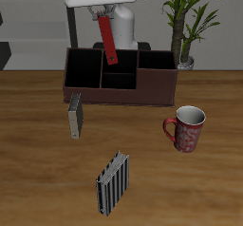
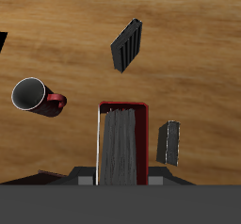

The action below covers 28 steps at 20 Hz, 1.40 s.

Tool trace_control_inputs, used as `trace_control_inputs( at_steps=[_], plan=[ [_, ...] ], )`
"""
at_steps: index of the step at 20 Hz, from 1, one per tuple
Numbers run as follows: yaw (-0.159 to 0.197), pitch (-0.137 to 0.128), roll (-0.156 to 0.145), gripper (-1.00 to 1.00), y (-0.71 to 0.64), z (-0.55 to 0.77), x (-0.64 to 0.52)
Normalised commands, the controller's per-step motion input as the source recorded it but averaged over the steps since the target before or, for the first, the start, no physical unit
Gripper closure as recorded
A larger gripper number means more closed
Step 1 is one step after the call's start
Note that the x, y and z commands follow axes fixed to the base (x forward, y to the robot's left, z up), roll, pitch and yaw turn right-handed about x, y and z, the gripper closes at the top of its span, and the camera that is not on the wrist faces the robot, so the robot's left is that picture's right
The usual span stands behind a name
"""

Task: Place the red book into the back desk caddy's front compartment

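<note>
Back desk caddy (image 1: pixel 142 89): no contents seen in its black cells, incl. front compartment (image 1: pixel 119 81). 1 red book (image 1: pixel 107 38) is held clamped in the gripper (image 1: pixel 103 15) above the caddy. On table (image 1: pixel 38 173): 1 grey book (image 1: pixel 75 118), 1 striped book (image 1: pixel 111 183), 1 mug (image 1: pixel 187 128).

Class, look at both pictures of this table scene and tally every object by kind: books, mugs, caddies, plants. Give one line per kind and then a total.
Books: 3 – red book in the gripper, grey book, striped book
Mugs: 1 – red mug
Caddies: 1 – caddy
Plants: 1 – potted plant
Total: 6
</note>
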Motion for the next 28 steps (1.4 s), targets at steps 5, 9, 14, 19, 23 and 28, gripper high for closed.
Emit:
trace_control_inputs(
  at_steps=[5, 9, 14, 19, 23, 28],
  plan=[
    [0.043, 0.010, -0.017, 1.00, 0.12, 0.05, -0.49],
    [0.027, 0.003, -0.043, 1.00, 0.04, 0.08, -0.41],
    [-0.025, -0.035, -0.077, 1.00, -0.05, 0.18, -0.44],
    [-0.061, -0.032, -0.064, 1.00, -0.04, 0.12, -0.34],
    [-0.010, -0.006, -0.049, 1.00, -0.12, 0.04, -0.25],
    [-0.041, -0.018, -0.070, 1.00, -0.25, 0.09, -0.17]
  ],
)
